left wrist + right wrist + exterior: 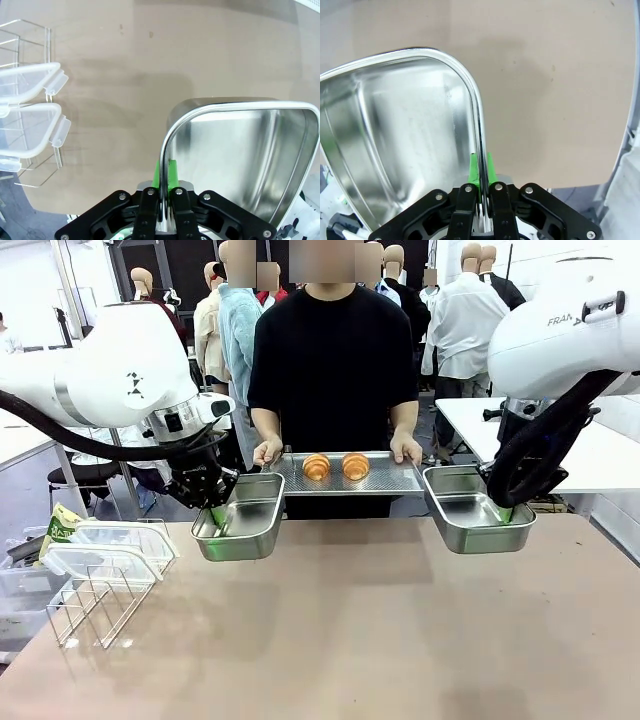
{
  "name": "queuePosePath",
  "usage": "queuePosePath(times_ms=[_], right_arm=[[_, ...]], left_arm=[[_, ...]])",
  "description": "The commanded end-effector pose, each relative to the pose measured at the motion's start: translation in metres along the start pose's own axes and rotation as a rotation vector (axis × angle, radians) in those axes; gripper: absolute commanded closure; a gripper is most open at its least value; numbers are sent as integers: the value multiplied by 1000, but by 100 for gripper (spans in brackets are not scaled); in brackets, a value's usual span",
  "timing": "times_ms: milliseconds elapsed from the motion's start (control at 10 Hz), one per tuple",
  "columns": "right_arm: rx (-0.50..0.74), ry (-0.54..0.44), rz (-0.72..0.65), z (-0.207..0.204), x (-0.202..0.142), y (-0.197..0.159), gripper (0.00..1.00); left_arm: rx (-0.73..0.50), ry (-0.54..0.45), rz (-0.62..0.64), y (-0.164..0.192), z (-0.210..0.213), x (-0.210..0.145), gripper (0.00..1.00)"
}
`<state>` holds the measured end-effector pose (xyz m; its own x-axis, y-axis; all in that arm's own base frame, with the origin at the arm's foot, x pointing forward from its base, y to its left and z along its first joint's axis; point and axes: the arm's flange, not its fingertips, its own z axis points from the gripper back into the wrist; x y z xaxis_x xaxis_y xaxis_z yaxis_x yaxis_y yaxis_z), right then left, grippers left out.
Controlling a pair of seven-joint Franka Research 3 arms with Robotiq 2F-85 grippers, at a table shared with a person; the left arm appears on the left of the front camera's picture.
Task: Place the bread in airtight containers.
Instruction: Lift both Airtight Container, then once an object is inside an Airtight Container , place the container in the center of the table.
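Observation:
Two golden croissants (316,467) (355,466) lie on a flat steel tray (390,478) that a person holds in both hands at the far edge of the table. My left gripper (217,517) is shut on the rim of an empty steel container (243,524), held above the table just left of the tray; its wrist view shows the green pads (172,172) pinching the container's rim (170,135). My right gripper (503,512) is shut on the rim of a second empty container (470,512), held just right of the tray, pads (489,169) clamping the wall (395,130).
Two translucent lids (105,548) rest on a wire rack (95,602) at the table's left; they appear as lids (27,107) in the left wrist view. A green packet (60,527) lies beside them. The brown table (350,630) stretches open in the middle and front.

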<state>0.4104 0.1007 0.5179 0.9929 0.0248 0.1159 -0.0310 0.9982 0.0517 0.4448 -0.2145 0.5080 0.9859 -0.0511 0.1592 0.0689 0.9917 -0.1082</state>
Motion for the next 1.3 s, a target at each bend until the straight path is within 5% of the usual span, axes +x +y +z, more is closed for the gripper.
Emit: queuePosePath(times_ms=[0, 1200], right_arm=[[0, -7, -5, -1, -3, -3, 100], [0, -7, -5, -1, -3, -3, 100]], left_arm=[[22, 30, 2, 0, -6, 1, 100], [22, 30, 2, 0, -6, 1, 100]])
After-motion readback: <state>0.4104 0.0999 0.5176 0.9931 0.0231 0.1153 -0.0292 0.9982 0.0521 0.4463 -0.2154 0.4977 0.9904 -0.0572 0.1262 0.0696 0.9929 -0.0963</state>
